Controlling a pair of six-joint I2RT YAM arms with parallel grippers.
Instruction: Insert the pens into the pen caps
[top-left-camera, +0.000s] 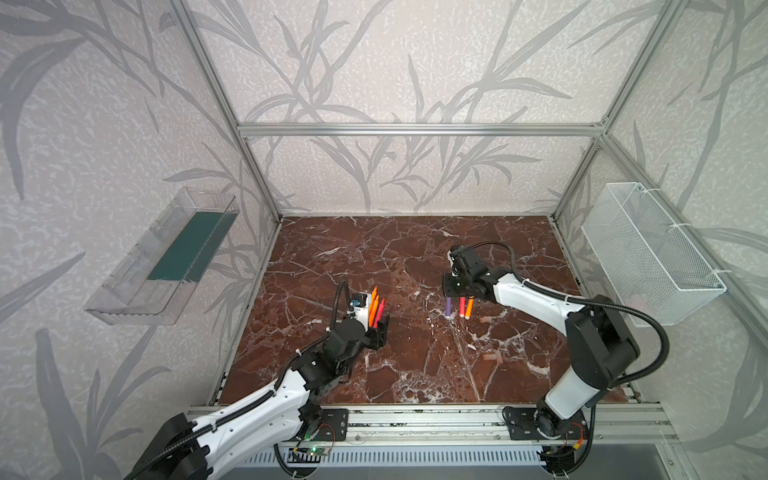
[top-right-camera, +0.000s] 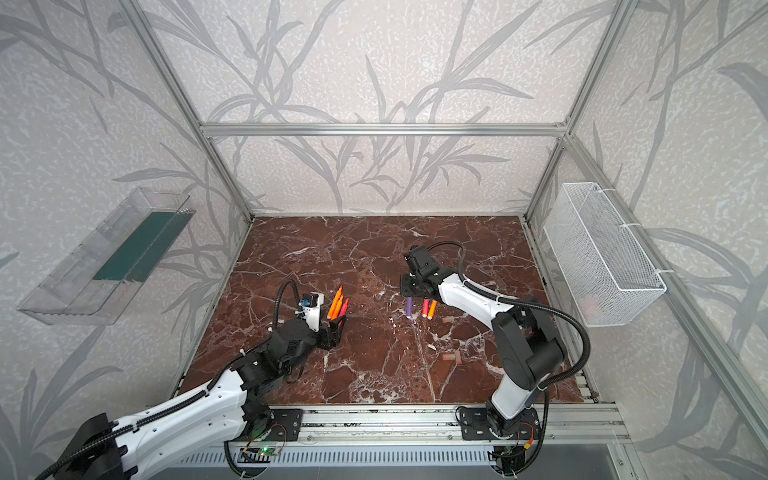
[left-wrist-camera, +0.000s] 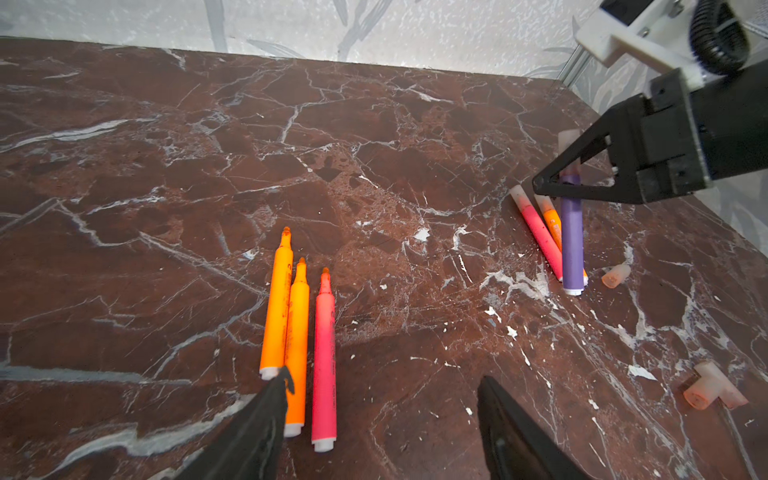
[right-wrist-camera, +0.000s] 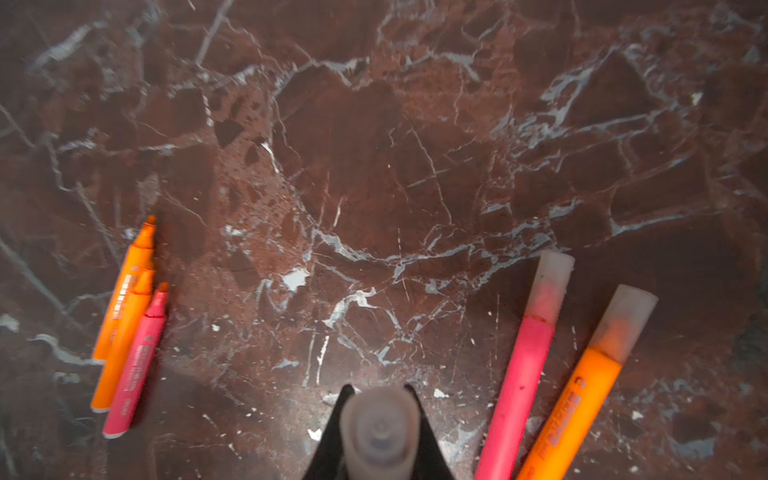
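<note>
Brown marble table (top-left-camera: 415, 257) fills the lower middle of both top views. Left of centre, two orange pens (top-left-camera: 373, 305) and an uncapped pink pen (top-left-camera: 380, 311) lie side by side. The left gripper (top-left-camera: 380, 328) sits just below them in the frame, jaws wide apart. Right of centre, the right gripper (top-left-camera: 451, 291) is clamped on the capped purple pen (top-left-camera: 448, 308). A capped pink pen (top-left-camera: 462, 306) and a capped orange pen (top-left-camera: 469, 307) lie beside it. One loose pen cap (top-left-camera: 485, 319) lies just to their right, and two more caps (top-left-camera: 496, 358) lie lower down.

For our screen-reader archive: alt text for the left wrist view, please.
Three uncapped pens, two orange and one pink, lie side by side on brown marble before the open left claw. The right claw grips a capped purple pen.
</note>
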